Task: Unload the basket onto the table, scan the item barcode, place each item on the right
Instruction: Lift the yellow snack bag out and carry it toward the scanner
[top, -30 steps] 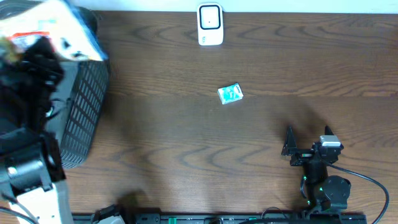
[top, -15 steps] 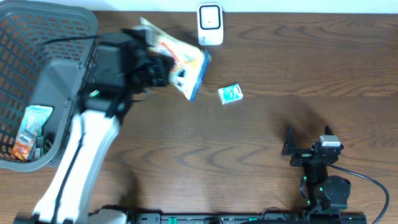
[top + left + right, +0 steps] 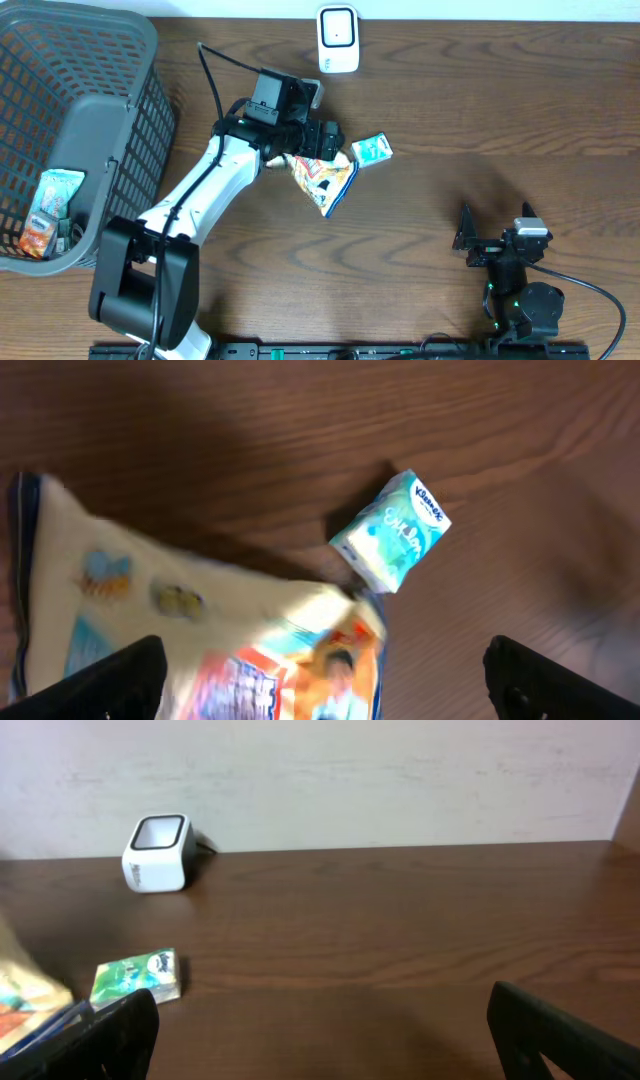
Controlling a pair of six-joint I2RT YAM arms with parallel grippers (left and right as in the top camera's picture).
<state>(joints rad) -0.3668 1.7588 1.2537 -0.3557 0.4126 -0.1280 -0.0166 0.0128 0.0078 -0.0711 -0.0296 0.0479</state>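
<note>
Left gripper point(image 3: 325, 678) stood wide open, empty. Colourful crinkly plastic snack bag point(image 3: 325, 178) lay on the table near the white box-shaped scanner point(image 3: 338, 40), on its near side. Barcode was not visible. Judged best: grip one edge and turn the code toward the scanner.

Cream snack bag point(image 3: 200, 630) printed with orange, blue and cartoon figures, dark-blue edge; teal-and-white Kleenex pack point(image 3: 392, 530); white scanner point(image 3: 157, 855) with a dark window; grey mesh basket point(image 3: 140, 150); dark brown wood-grain table point(image 3: 480, 120)
</note>
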